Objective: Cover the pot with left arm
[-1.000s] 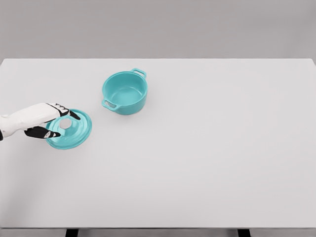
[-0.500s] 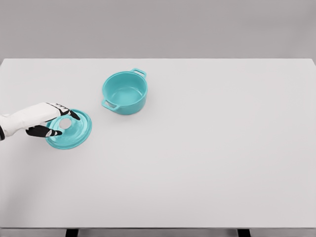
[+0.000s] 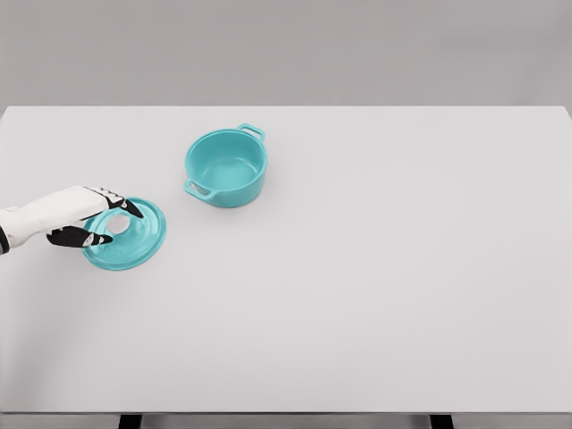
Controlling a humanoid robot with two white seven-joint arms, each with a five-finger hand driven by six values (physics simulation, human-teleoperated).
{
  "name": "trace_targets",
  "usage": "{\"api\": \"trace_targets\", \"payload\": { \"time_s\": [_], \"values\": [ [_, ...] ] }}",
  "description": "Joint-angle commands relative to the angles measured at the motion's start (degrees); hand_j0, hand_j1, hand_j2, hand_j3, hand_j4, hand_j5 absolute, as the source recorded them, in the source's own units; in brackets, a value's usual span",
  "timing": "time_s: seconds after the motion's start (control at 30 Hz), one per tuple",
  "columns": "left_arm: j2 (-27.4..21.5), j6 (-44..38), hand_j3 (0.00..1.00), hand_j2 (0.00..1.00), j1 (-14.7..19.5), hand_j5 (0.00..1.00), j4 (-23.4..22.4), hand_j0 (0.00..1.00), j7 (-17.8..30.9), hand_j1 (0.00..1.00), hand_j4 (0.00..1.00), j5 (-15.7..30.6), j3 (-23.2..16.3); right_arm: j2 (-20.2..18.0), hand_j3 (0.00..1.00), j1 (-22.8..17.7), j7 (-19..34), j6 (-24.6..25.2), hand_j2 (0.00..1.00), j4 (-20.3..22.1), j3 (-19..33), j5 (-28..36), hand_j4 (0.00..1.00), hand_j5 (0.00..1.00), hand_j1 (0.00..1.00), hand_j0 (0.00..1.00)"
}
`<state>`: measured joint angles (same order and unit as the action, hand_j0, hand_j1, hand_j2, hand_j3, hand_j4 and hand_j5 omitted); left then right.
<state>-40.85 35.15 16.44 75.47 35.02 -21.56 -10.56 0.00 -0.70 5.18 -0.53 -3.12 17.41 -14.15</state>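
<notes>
A teal pot (image 3: 226, 167) with two side handles stands open and uncovered on the white table (image 3: 375, 268), left of the middle toward the back. Its teal lid (image 3: 138, 246) with a pale round knob lies on the table in front and to the left of the pot, a clear gap away from it. My left hand (image 3: 121, 226) comes in from the left edge and sits over the lid's left half. Its thumb and fingers are curled around the knob. The right arm does not show.
Only the pot and the lid stand on the white table. Its front edge runs along the bottom of the view, with two dark table legs below it.
The thumb and fingers have drawn in closer around the knob. The lid has not moved. The pot has not moved.
</notes>
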Motion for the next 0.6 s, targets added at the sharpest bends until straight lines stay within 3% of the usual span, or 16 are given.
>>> {"api": "trace_targets", "payload": {
  "time_s": [0.0,0.27,0.57],
  "values": [
    [0.0,-0.1,0.7,0.7,0.0,0.7,-0.1,0.7,0.0,0.7,0.7,0.4,0.0,0.0,1.0,0.1,0.0,0.0,1.0,0.0,0.0,0.0,1.0,1.0,1.0,1.0],
    [0.1,-0.1,0.64,0.64,0.3,0.64,-0.3,0.64,0.0,0.64,0.64,0.4,-0.6,0.0,1.0,0.0,0.0,0.0,1.0,0.0,0.0,0.0,1.0,1.0,1.0,1.0],
    [0.3,-0.1,0.64,0.64,0.5,0.64,-0.3,0.64,0.0,0.64,0.64,0.4,-0.8,0.0,1.0,0.0,0.0,0.0,1.0,0.0,0.0,0.0,1.0,1.0,1.0,1.0]
  ]
}}
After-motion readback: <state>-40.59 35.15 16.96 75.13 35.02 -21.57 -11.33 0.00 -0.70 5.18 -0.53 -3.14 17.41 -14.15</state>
